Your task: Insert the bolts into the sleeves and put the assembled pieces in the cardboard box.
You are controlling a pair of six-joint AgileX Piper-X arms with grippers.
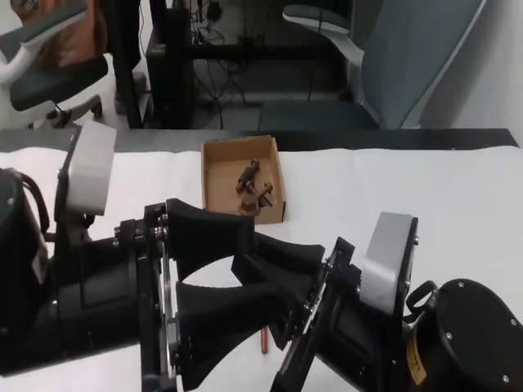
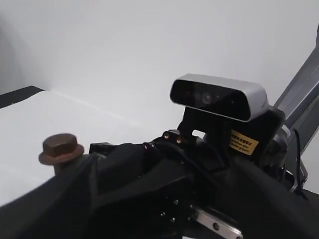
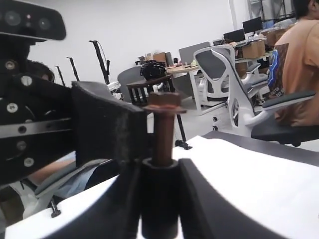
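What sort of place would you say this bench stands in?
Probably an open office or lab workroom: swivel chairs behind the bench, and monitors farther back across the room.

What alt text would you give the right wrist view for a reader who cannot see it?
A brown bolt stands upright with its shank in a dark sleeve held between the fingers of the right gripper. The left gripper sits close beside the bolt, with a white bench and office chairs behind.
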